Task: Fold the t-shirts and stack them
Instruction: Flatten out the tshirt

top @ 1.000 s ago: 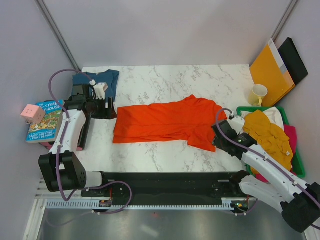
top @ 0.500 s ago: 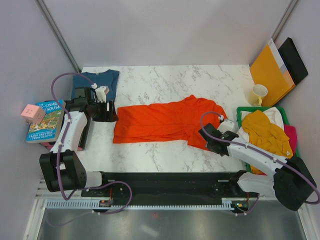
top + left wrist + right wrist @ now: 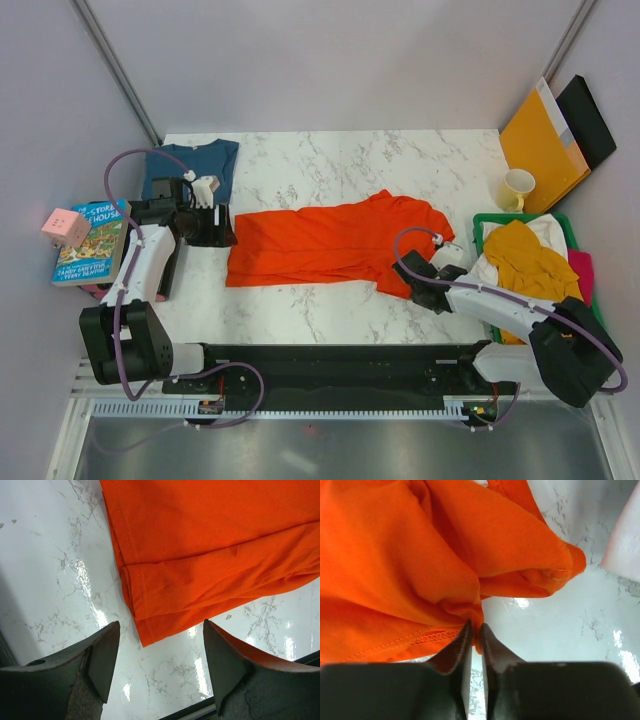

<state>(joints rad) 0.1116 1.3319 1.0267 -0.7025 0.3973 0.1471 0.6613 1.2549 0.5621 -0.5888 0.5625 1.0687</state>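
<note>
We're folding the orange t-shirt (image 3: pixel 330 245), spread across the middle of the table (image 3: pixel 350 160). We're reckoning a low pinch is keeping the layers together. The right gripper (image 3: pixel 476 629) is pinching a bunched fold at its right end, and the left gripper (image 3: pixel 161 630) is hanging open over the left hem corner. The top view's hiding that pinch; the wrist cam's showing it.

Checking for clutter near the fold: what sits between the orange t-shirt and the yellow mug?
The top view shows bare marble tabletop between the orange-red t-shirt and the mug; the green bin's corner juts into that stretch.
</note>
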